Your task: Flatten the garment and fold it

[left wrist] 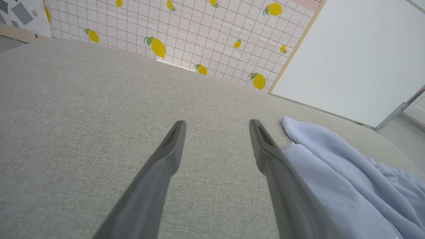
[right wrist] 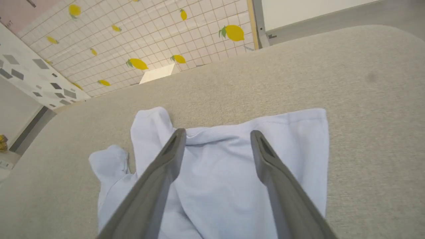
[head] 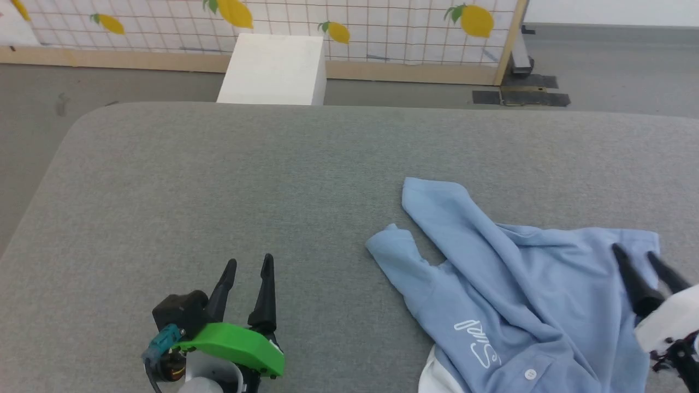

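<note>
The garment [head: 508, 284], a light blue polo shirt with a white cursive logo and a white button, lies crumpled on the right of the grey table [head: 246, 180]. My right gripper [head: 633, 251] hovers open over its right part, nothing between the fingers; the right wrist view has the garment [right wrist: 215, 172] spread below the gripper [right wrist: 215, 136]. My left gripper [head: 250, 265] stands open over bare table at the lower left, apart from the cloth. In the left wrist view the gripper [left wrist: 216, 124] is open, with the garment [left wrist: 332, 172] just right of the right finger.
A white box [head: 273, 68] stands on the floor beyond the table's far edge. Behind it runs a lemon-patterned partition [head: 355, 27] with a wooden frame. Bare grey table stretches across the left and far side.
</note>
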`<state>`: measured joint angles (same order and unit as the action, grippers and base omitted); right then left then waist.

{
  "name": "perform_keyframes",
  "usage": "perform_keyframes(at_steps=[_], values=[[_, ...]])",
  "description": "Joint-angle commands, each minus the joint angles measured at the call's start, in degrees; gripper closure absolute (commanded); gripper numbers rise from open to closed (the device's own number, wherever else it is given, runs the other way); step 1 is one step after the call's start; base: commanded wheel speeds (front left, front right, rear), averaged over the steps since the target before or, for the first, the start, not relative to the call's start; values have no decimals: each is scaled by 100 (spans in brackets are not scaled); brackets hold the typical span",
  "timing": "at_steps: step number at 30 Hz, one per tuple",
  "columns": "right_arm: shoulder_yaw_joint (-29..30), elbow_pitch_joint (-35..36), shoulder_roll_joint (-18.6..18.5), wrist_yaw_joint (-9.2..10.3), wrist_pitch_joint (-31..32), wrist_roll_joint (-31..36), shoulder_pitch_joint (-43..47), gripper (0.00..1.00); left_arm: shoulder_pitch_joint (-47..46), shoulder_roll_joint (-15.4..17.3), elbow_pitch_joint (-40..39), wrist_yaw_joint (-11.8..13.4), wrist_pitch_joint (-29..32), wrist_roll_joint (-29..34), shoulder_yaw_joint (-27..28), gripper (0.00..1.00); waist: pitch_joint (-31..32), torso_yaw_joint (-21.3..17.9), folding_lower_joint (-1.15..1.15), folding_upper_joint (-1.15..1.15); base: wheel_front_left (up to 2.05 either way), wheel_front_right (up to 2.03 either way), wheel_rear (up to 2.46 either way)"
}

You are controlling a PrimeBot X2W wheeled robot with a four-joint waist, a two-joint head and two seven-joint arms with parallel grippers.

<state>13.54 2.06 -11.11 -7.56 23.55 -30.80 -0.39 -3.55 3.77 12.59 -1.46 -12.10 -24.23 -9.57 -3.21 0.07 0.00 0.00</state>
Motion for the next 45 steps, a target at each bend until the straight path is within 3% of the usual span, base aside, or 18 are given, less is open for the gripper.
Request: perform_keyframes(at_steps=[1, 5, 9, 11, 15, 17, 23, 26, 27, 28, 29, 36, 40, 45], values=[[123, -76, 111, 8, -176, 121, -96, 0, -9, 38, -21, -2, 33, -69, 2, 0, 5, -84, 0, 0, 0, 0, 0], [492, -225, 385, 8, -527, 409, -191, 0, -195, 63, -55, -40, 247, -106, -64, 0, -44, -241, 0, 0, 0, 0, 0], [594, -258, 524, 8, -566, 569, -271, 0, -867, 103, 57, -65, 953, -94, -259, 0, -217, -423, 0, 0, 0, 0, 0], [585, -244, 573, 8, -552, 593, -320, 0, -1341, 94, 238, -9, 1481, -101, -358, 0, -332, -525, 0, 0, 0, 0, 0], [514, -236, 667, 8, -486, 559, -473, 0, -2327, 79, 956, 157, 3260, -58, -760, 0, -585, -791, 0, 0, 0, 0, 0], [500, -237, 697, 8, -469, 554, -535, 0, -2733, 128, 1265, 120, 4035, 82, -1044, 0, -696, -902, 0, 0, 0, 0, 0], [518, -246, 741, 8, -482, 576, -644, 0, -3275, 107, 1760, -9, 5148, 155, -1453, 0, -926, -1133, 0, 0, 0, 0, 0], [530, -252, 757, 8, -543, 560, -679, 0, -3273, 70, 1874, -66, 5289, 22, -1477, 0, -975, -1157, 0, 0, 0, 0, 0], [538, -259, 762, 8, -557, 555, -683, 0, -3261, 57, 1896, -83, 5279, -31, -1472, 33, -985, -1150, 0, 0, 0, 0, 0], [544, -266, 765, 8, -567, 553, -687, 0, -3253, 47, 1904, -74, 5223, -79, -1437, 81, -990, -1143, 0, 0, 0, 0, 0], [552, -277, 769, 8, -582, 555, -696, 0, -3245, 38, 1913, -52, 5134, -136, -1381, 100, -988, -1129, 0, 0, 0, 0, 0], [561, -318, 778, 8, -631, 605, -696, 0, -3439, 96, 1569, 186, 4001, -608, -525, 100, -821, -842, 0, 0, 0, 0, 0], [569, -328, 766, 8, -627, 648, -651, 0, -3339, 418, 1189, 524, 3415, -883, 265, 100, -673, -592, 0, 0, 0, 0, 0], [600, -329, 763, 8, -611, 715, -571, 0, -2582, 886, 588, 1097, 3046, -1149, 1258, 100, -524, -246, 0, 0, 0, 0, 0]])
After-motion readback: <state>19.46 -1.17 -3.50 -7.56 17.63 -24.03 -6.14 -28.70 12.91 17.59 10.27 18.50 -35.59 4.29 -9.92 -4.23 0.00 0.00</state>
